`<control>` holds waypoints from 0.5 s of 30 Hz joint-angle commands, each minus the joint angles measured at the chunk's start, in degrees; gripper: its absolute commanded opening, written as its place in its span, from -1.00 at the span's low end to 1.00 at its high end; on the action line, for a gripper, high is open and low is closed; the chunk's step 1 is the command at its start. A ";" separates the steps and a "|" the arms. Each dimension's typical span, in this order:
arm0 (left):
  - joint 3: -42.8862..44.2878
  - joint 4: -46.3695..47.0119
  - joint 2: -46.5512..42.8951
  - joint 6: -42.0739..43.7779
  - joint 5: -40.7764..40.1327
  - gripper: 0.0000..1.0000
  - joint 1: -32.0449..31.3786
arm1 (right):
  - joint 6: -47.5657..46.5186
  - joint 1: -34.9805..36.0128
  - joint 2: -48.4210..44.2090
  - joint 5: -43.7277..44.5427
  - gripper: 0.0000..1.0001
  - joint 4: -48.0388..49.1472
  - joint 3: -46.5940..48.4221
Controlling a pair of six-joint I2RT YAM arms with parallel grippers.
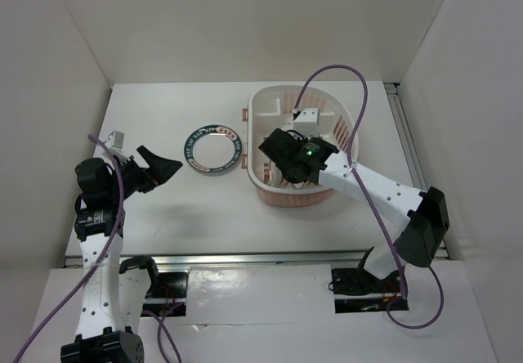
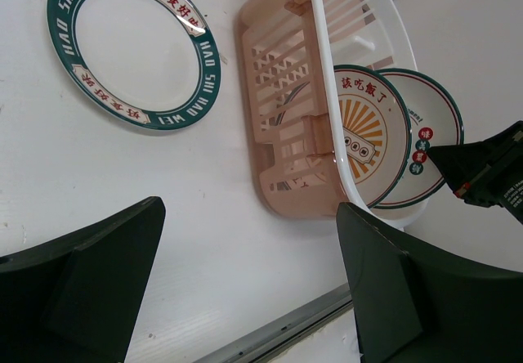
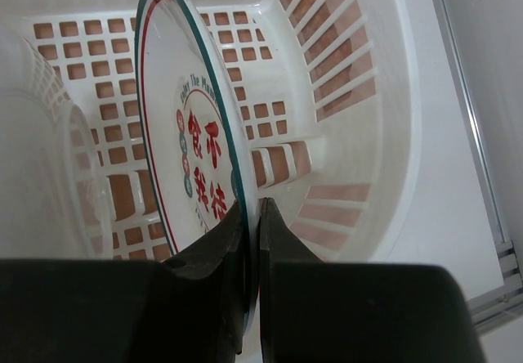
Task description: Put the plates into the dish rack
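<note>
the right gripper [image 3: 252,216] is pinched tight on the lower rim of the red-character plate [image 3: 192,150], holding it on edge inside the dish rack [image 3: 384,101], whose slotted walls fill the right wrist view. in the left wrist view the sunburst plate [image 2: 368,134] stands on edge in the rack at the right of the frame, with the held plate close behind it. the third, the green-banded plate [image 1: 212,148], lies flat on the table [image 1: 163,118] at centre left of the overhead view, just beside the rack and outside it. the left gripper [image 2: 249,298] hangs over the table at the left of the overhead frame, its fingers spread wide with nothing between them, pointed toward that plate.

the plates look like hard glazed ware: stiff, probably light, slick to the touch and likely to chip if knocked against the rack or each other. the rim seems the only sensible hold. the flat plate's lip sits low against the table, so one finger would have to work under the edge. a shallow bite on that glaze could slide off.
</note>
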 commanded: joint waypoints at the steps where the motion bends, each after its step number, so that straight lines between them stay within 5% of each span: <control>1: 1.09 1.06 -0.25 0.87 1.16 1.00 -0.01 | 0.33 -0.10 -0.21 1.89 -1.00 2.59 -0.01; 15: 1.09 1.06 -0.77 0.87 1.16 1.00 -0.01 | 1.03 -0.10 1.89 0.83 -1.00 3.73 -0.53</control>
